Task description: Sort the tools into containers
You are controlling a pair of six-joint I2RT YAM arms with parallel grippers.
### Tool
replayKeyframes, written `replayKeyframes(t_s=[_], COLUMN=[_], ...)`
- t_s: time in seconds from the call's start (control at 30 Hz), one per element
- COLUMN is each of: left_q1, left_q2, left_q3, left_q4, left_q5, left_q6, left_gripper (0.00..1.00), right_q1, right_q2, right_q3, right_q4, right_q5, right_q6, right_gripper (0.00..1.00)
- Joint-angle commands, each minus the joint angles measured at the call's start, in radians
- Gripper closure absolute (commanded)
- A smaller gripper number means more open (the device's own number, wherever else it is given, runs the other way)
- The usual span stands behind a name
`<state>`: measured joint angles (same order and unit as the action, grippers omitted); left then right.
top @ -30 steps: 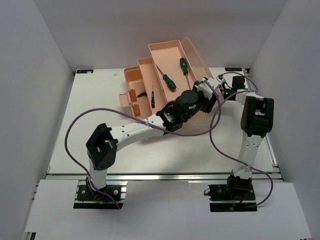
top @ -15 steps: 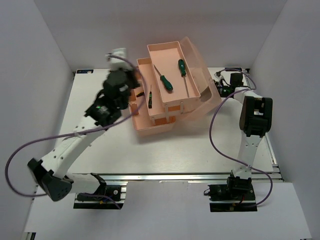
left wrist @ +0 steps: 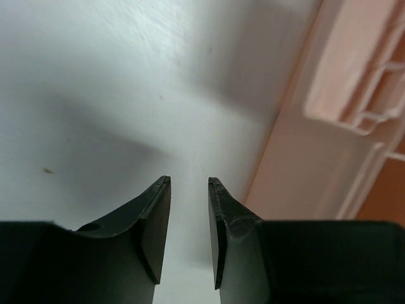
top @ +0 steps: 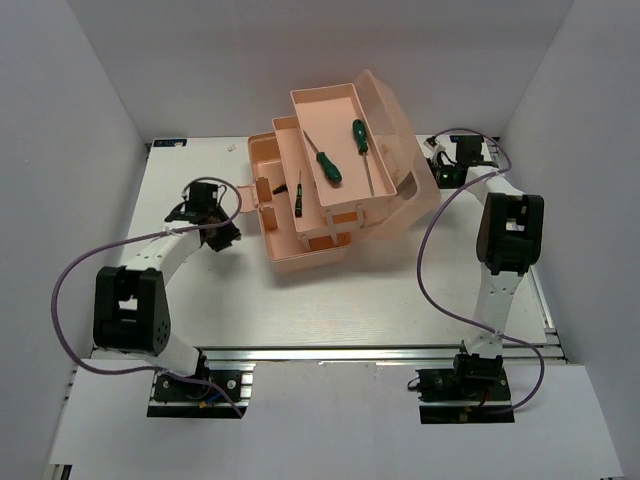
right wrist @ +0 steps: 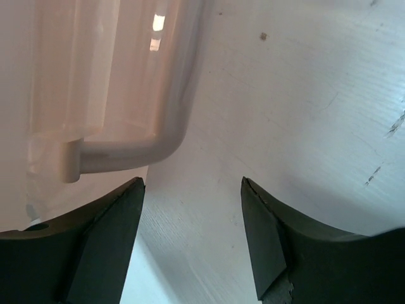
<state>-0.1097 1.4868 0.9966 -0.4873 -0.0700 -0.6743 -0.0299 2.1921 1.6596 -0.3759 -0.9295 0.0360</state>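
Note:
The salmon-pink toolbox (top: 310, 245) stands open at the table's middle with its trays folded out. Two green-handled screwdrivers (top: 325, 162) (top: 358, 135) lie in the top tray (top: 330, 97). A small dark screwdriver (top: 298, 194) lies in the lower tray (top: 283, 130). My left gripper (top: 205, 198) is low over the table left of the toolbox, slightly open and empty (left wrist: 190, 180), with the toolbox wall (left wrist: 304, 158) to its right. My right gripper (top: 438, 165) is open and empty (right wrist: 193, 180) beside the lid's moulded handle (right wrist: 126, 152).
The clear pink lid (top: 400, 130) leans back to the right. White walls enclose the table (top: 400, 300) on three sides. Purple cables (top: 430, 260) loop from both arms over the table.
My left arm swung from across the toolbox's right side over to the left and came down beside the toolbox. The toolbox shifted and its trays stand higher. My right gripper moved forward slightly.

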Motion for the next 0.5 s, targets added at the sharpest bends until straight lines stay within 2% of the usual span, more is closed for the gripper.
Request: replayKeyframes(t_s=[0.0,0.03,0.13,0.23,0.4,0.47], left_q1=[0.002,0.001,-0.03,-0.062,-0.104,-0.114], left_q2=[0.045,0.061,0.089,0.125,0.135,0.125], left_q3=[-0.044,-0.07,-0.096,-0.073,-0.059,-0.059], left_q4=[0.123,0.201,0.343,0.377,0.432,0.46], left_q5=[0.257,0.341,0.41,0.435,0.469,0.472], left_q6=[-0.021,-0.028,-0.056,-0.062,-0.076,-0.087], left_gripper=[0.6,0.61,0.61,0.62,0.62,0.62], right_q1=[0.028,0.028,0.067,0.097,0.237,0.312], right_q2=[-0.084,-0.089,-0.118,-0.164,-0.284,-0.339], right_q3=[0.066,0.077,0.103,0.138,0.128,0.105], right_q4=[-0.032,-0.037,-0.052,-0.107,-0.138,-0.124], right_q5=[0.023,0.027,0.067,0.141,0.42,0.553], right_q6=[-0.065,-0.071,-0.09,-0.136,-0.241,-0.263], right_gripper=[0.32,0.32,0.32,0.32,0.3,0.23])
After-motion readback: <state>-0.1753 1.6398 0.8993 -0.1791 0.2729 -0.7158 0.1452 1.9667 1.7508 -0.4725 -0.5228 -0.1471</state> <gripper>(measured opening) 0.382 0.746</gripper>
